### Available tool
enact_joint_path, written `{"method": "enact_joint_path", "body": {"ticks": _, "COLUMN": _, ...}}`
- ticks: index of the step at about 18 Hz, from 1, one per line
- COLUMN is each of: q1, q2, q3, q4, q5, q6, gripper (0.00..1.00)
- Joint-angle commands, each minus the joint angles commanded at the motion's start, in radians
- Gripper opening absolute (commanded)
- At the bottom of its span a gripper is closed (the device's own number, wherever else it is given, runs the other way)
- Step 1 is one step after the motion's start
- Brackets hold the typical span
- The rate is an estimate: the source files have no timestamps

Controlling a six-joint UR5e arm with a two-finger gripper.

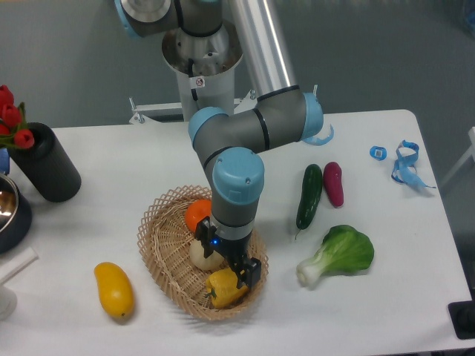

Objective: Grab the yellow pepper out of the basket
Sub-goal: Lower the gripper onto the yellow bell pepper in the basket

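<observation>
Far left edge: red tulips [10, 119] stand by a black cylinder [46, 163], with a dark metal bowl [9, 211] cut off by the frame just nearer.
Near left: a smooth yellow mango-like fruit [113, 289] lies on the white table [133, 156], just outside the basket.
Basket: the oval wicker basket [159, 256] sits near the table's centre, holding an orange [196, 214] at its far side, a pale beige ball [202, 256] in the middle and the yellow pepper [223, 287] at its near right.
Gripper: the gripper [236, 274] hangs straight down inside the basket, its black fingers spread above the pale ball and the yellow pepper (one finger shows against the pepper's right shoulder).
Arm: the grey-and-blue arm [241, 159] reaches down from its base at the far side of the table.
Right of basket: a green cucumber [309, 196] and a dark red vegetable [333, 183] lie side by side, with a leafy green bok choy [340, 254] nearer.
Far right: blue ribbon scraps [404, 163] lie near the table's edge.
</observation>
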Motion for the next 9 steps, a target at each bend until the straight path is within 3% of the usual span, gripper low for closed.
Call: {"method": "enact_joint_path", "body": {"ticks": 9, "q1": -0.003, "q2": -0.021, "q3": 0.012, "q4": 0.011, "q5": 0.003, "q6": 0.005, "gripper": 1.0}}
